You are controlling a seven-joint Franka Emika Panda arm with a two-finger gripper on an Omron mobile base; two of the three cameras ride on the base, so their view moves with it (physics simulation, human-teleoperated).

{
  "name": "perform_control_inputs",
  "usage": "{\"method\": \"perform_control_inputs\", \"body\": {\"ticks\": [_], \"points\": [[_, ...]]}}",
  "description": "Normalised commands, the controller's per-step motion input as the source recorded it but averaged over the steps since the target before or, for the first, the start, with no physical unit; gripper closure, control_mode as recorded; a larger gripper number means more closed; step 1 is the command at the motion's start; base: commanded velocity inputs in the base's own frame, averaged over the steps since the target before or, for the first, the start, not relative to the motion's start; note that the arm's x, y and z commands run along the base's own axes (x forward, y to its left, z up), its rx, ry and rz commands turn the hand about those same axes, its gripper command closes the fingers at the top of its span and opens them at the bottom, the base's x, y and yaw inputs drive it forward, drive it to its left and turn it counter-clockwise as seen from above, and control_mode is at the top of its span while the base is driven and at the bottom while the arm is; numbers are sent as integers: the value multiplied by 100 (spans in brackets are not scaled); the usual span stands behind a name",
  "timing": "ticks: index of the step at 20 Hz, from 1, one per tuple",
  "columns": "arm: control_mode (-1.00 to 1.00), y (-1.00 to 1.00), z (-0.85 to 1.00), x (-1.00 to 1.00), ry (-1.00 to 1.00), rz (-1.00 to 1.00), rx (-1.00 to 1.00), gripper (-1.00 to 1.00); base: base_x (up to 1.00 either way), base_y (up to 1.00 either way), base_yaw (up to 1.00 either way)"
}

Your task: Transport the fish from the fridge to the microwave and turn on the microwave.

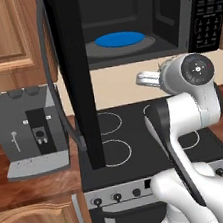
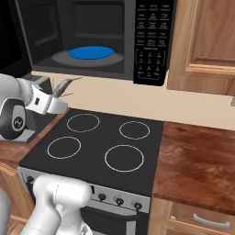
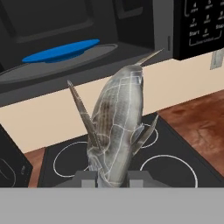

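Fish (image 3: pixel 117 127) sits clamped in the hand (image 3: pixel 112 176) below the open microwave (image 3: pixel 131 26).

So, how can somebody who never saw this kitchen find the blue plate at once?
Look above the black stove at the open microwave. The blue plate lies flat on the grey turntable inside, the one bright blue thing among black walls.

fish (image 3: pixel 117 127) in gripper (image 3: pixel 113 175), microwave (image 3: pixel 78 39) ahead
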Motion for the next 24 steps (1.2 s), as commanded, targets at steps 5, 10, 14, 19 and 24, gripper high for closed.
{"method": "perform_control_inputs", "body": {"ticks": [5,10,14,19,24], "points": [[100,0,0,0,0,0,0,100,0,0,0],[100,0,0,0,0,0,0,100,0,0,0],[100,0,0,0,0,0,0,100,0,0,0],[-100,0,0,0,0,0,0,100,0,0,0],[-100,0,0,0,0,0,0,100,0,0,0]]}}
